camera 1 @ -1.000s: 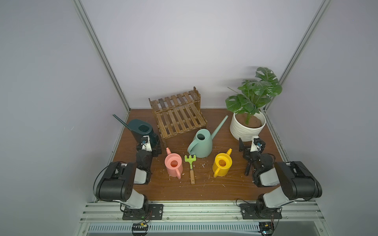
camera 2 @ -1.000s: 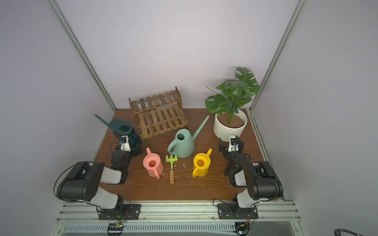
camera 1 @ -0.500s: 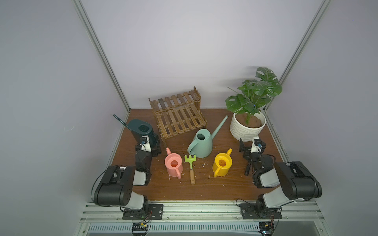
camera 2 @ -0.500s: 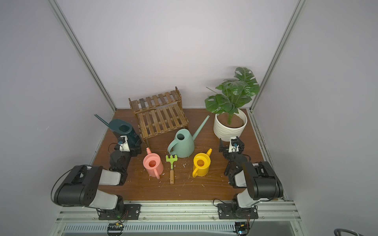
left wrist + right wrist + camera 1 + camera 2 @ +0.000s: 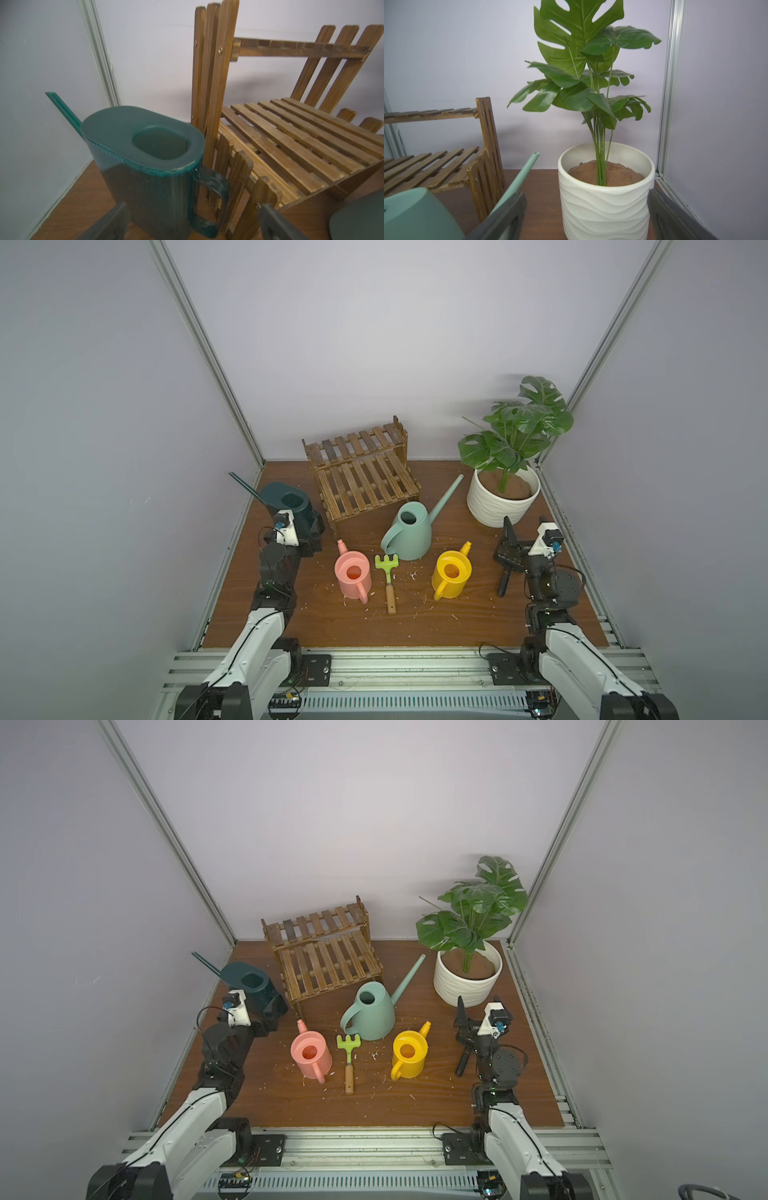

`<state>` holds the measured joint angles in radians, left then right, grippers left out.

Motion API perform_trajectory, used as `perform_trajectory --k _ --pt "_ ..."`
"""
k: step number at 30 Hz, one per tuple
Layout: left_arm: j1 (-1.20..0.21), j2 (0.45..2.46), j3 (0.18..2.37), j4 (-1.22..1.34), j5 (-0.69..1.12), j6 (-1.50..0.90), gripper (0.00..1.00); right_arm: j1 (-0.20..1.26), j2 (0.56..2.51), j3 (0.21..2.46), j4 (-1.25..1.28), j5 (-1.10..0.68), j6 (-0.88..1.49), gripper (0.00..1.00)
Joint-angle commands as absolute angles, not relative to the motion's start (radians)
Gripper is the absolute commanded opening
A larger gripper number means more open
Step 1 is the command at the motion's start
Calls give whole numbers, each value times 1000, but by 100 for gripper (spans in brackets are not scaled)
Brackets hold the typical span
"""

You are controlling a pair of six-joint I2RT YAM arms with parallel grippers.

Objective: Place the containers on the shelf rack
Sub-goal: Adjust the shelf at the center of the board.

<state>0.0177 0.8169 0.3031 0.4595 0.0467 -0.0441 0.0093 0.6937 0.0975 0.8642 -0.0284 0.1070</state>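
Pale lilac walls [image 5: 395,344], brown wooden tabletop [image 5: 324,626]

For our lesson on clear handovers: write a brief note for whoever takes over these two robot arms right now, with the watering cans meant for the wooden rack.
Left gripper: open, right at the dark teal can, not closed on it. That can stands on the table beside the rack.
Right gripper: open, holding nothing, near the plant pot.
Mint can, pink can and yellow can: on the table in front of the rack.
Done: nothing; no can is on the rack.
Left: all four cans.
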Motion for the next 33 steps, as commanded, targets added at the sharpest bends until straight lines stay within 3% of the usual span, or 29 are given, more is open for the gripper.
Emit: perform_trajectory --k 1,4,7,10,12,15,18,27,33 --pt "30 710 456 44 110 -80 99 15 540 176 447 -50 231 86" --pt "28 665 623 -243 193 -153 98 30 448 283 256 -83 310 76" --pt "-1 693 731 -378 233 -251 99 80 483 401 132 -102 395 66" --pt "-43 760 798 -405 218 -284 100 209 617 541 28 -34 427 59" --pt "-101 828 831 -405 156 -285 100 376 731 666 -52 91 412 58" --pt "-170 923 882 -404 80 -312 98 596 927 849 -137 276 376 57" --pt "-231 1000 943 -405 6 -349 95 729 1132 1057 -201 347 365 58" --pt "-317 1227 1104 -445 -170 -409 89 751 1669 1626 -520 290 303 61" --pt "-338 1308 1166 -482 -200 -399 86 717 1866 1834 -663 318 314 58"
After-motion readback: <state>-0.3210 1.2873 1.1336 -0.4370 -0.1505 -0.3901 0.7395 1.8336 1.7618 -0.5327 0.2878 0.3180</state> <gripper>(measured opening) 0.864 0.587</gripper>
